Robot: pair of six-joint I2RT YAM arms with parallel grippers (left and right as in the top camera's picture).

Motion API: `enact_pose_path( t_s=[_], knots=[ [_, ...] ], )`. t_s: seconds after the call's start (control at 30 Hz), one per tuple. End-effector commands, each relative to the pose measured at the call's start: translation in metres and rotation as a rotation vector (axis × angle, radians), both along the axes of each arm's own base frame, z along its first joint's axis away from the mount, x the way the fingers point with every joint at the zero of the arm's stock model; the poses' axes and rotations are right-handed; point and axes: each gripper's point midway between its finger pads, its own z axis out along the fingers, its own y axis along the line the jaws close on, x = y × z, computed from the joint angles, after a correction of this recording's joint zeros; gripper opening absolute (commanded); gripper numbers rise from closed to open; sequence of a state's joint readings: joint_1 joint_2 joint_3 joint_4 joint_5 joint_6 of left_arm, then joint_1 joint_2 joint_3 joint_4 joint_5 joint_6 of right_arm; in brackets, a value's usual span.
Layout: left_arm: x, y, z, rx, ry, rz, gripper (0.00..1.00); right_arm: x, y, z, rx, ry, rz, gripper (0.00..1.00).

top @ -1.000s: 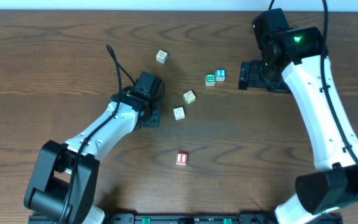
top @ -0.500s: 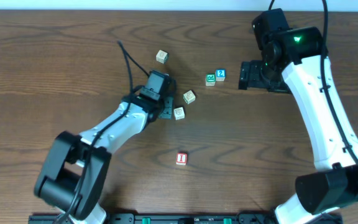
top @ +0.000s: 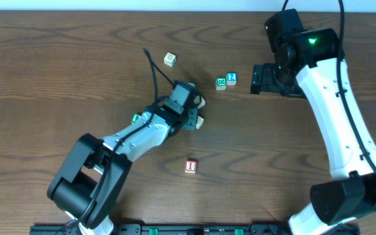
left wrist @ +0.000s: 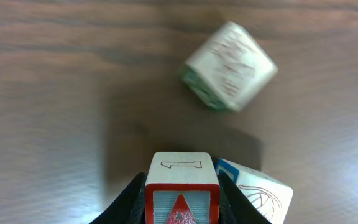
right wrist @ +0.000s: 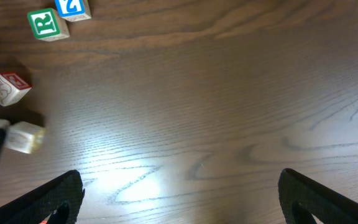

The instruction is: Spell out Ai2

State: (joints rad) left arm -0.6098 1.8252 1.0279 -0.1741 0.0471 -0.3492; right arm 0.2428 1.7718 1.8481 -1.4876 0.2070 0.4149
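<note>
While judging progress, best to count the row as not yet begun. Left gripper (top: 191,116) narrowed onto the A cube (left wrist: 181,194), dark fingers (left wrist: 128,205) against both its sides. Impossible to tell whether lifted or resting on the table (left wrist: 55,93).

Just beside that gripper, a blue-bordered cube (left wrist: 260,196), and a little ahead a pale cube (left wrist: 230,65); neither needed.

Well apart from it, back toward the arm bases, the I cube (top: 190,166), lying alone.

To the left of the right gripper (top: 254,79), spread wide and holding nothing, the 2 cube (top: 232,78), just beside a green-marked cube (top: 221,83).

Left to do, probably: setting A down, then bringing I and 2 beside it in order.
</note>
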Motion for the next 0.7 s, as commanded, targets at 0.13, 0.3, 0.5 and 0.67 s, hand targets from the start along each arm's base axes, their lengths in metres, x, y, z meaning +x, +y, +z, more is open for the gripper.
enact_pose_path(
  t_s=[0.13, 0.3, 0.5, 0.67],
  knots=[
    [-0.022, -0.035, 0.000, -0.053, 0.027, -0.035, 0.16, 0.000, -0.003, -0.001, -0.012, 0.000, -0.019, 0.99],
    [-0.018, -0.027, 0.000, -0.004, -0.004, -0.007, 0.14, 0.000, -0.003, -0.001, -0.013, 0.000, -0.019, 0.99],
    [0.009, 0.028, 0.004, 0.180, -0.081, 0.150, 0.13, 0.000, -0.006, -0.001, -0.025, -0.003, -0.021, 0.99],
    [0.036, 0.057, 0.012, 0.196, -0.143, 0.252, 0.13, 0.000, -0.007, 0.000, -0.031, -0.005, -0.022, 0.99]
  ],
)
